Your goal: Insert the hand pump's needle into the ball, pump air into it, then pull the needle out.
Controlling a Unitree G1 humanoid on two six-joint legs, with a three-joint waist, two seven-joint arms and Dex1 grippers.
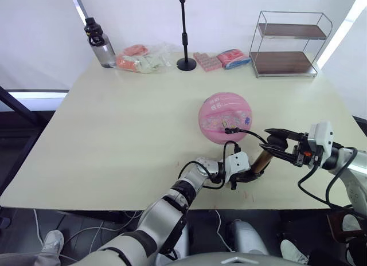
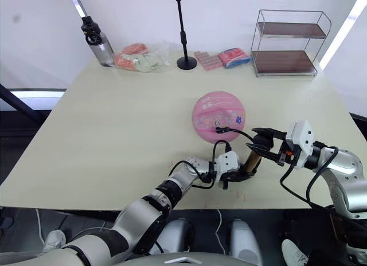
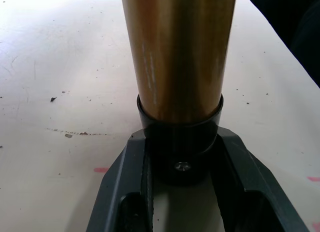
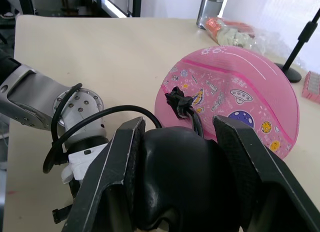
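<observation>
The pink ball (image 1: pixel 225 117) rests round on the cream table (image 1: pixel 114 140), right of centre. The hand pump (image 1: pixel 262 161) stands tilted just in front of it, near the table's front edge. My left gripper (image 1: pixel 246 175) is shut on the pump's black foot (image 3: pixel 181 157), with the bronze cylinder (image 3: pixel 177 52) rising between its fingers (image 3: pixel 125 192). My right gripper (image 1: pixel 278 145) is shut on the black handle (image 4: pixel 175 177) at the pump's top. The thin black hose (image 1: pixel 248 132) loops from the pump to the ball, where its black needle end (image 4: pixel 177 99) sits in the ball's side.
Along the table's far edge stand a grey bottle (image 1: pixel 98 42), a tall black stand (image 1: pixel 184 31) and a wire shelf (image 1: pixel 289 42). Bagged packets (image 1: pixel 140 59) and pink packets (image 1: pixel 221 58) lie between them. The front edge runs just below the pump.
</observation>
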